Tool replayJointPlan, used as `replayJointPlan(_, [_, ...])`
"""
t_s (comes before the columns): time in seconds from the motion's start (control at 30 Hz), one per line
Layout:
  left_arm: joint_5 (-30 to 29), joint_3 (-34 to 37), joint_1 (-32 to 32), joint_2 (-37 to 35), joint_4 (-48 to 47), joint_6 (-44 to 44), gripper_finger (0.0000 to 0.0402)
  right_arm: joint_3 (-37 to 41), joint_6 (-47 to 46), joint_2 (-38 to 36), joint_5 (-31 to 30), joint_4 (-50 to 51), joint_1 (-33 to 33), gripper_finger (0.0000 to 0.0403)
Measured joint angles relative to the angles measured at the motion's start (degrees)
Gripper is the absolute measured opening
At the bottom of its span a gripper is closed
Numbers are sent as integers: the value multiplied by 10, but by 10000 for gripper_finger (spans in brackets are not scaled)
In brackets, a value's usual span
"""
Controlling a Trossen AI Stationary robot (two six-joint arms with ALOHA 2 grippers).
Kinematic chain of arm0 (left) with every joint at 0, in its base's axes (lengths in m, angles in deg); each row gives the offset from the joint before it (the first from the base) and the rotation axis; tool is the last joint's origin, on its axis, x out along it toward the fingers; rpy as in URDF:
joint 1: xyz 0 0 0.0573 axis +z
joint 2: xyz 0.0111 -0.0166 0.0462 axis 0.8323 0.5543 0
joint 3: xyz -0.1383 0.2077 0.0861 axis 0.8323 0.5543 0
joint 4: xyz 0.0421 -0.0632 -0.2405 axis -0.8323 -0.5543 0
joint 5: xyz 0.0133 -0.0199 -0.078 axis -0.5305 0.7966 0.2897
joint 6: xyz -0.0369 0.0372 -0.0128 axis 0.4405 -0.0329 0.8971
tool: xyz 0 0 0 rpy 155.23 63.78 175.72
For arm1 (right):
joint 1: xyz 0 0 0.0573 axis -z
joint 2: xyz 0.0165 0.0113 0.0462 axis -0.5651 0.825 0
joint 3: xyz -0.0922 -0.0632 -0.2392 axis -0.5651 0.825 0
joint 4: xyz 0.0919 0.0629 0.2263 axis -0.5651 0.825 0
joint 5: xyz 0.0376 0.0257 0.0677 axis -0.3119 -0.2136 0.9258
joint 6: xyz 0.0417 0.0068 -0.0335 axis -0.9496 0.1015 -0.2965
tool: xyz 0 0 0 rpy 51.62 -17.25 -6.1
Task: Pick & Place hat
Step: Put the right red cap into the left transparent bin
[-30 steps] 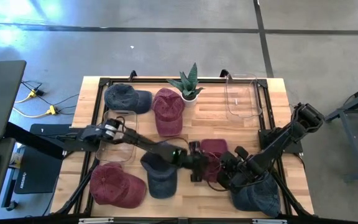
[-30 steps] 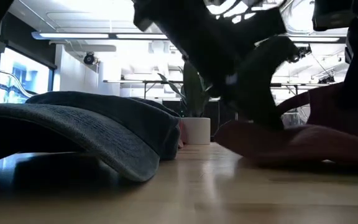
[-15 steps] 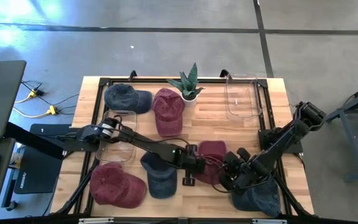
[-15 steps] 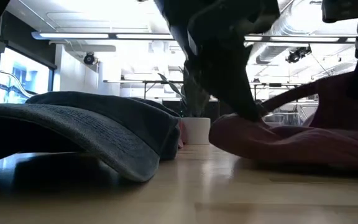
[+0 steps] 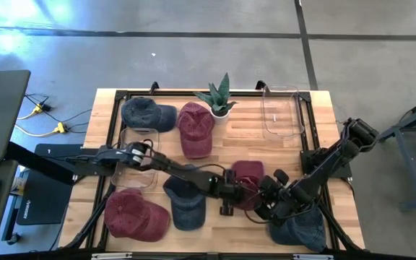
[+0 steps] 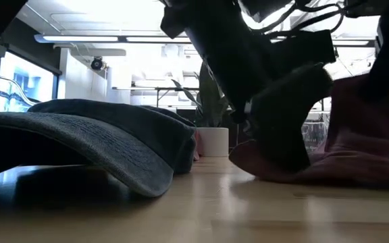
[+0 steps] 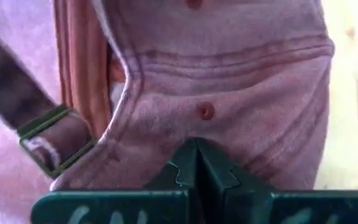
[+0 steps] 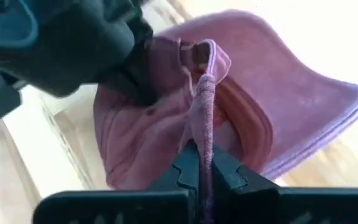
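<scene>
A maroon hat [image 5: 248,178] lies near the table's middle, between my two grippers. My left gripper [image 5: 231,196] reaches in from the table's left and is shut on the hat's crown. My right gripper [image 5: 266,201] comes from the right and is shut on the hat's rim. In the low view the hat [image 6: 356,142] rests on the tabletop by its lower edge [image 6: 302,178], with the left gripper dark in front of it. The left wrist view shows the hat's back strap and buckle [image 7: 50,147]. My left gripper pinches the crown cloth [image 7: 205,134] between its two fingers, just below an eyelet and beside the back opening. The fingers slant down from the table's left. The cloth is bunched at the fingers. My right gripper pinches a thin upright edge of the hat's rim [image 8: 204,118] between its two fingers, below the back strap loop [image 8: 201,51]. It slants down from the table's right. The edge stands up from the fingers, and the brim [image 8: 328,118] spreads beyond.
Other hats lie around: navy [image 5: 147,114] and maroon [image 5: 196,128] at the far side, navy [image 5: 186,204] and maroon [image 5: 136,215] near left, navy [image 5: 299,228] near right. A potted plant [image 5: 219,98] and two clear bins [image 5: 280,113] [image 5: 137,163] stand on the table.
My left gripper has dipped to the maroon hat's left side, shut on its crown and shifted slightly toward the near side. The hat's left part is now pressed down lower by the gripper. Its lower edge stays on the table.
</scene>
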Motion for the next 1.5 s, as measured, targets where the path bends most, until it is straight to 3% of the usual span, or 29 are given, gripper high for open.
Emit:
replayJointPlan(0.17, [32, 0, 7, 0, -7, 7, 0, 0, 71, -14, 22, 25, -3, 58])
replayJointPlan(0.37, [33, 1, 5, -6, -24, 8, 0, 0, 102, -67, 124, 78, -4, 143])
replayJointPlan(0.47, [35, 1, 6, -6, -26, 11, 0, 0, 156, -78, 135, 54, -18, 165])
replayJointPlan(0.6, [36, 1, 6, -7, -33, 12, 0, 0, 334, -46, 116, -51, -54, 171])
replayJointPlan(0.7, [36, 2, 6, -21, -69, 12, 0, 0, 486, 4, 138, -127, -69, 165])
replayJointPlan(0.83, [27, 3, 6, -35, -111, 12, 0, 0, 603, 57, 171, -164, -68, 152])
replayJointPlan(1.03, [21, 3, 5, -57, -150, 12, 0, 0, 711, 77, 177, -198, -45, 151])
replayJointPlan(1.2, [13, 3, 1, -59, -189, 20, 0, 0, 759, 77, 190, -236, -21, 184])
replayJointPlan(1.37, [-69, -1, -27, -83, -244, 45, 0, -11, 803, 82, 204, -249, 1, 223])
replayJointPlan(1.5, [-104, 4, -45, -83, -276, 64, 0, -65, 860, 120, 180, -194, 11, 226])
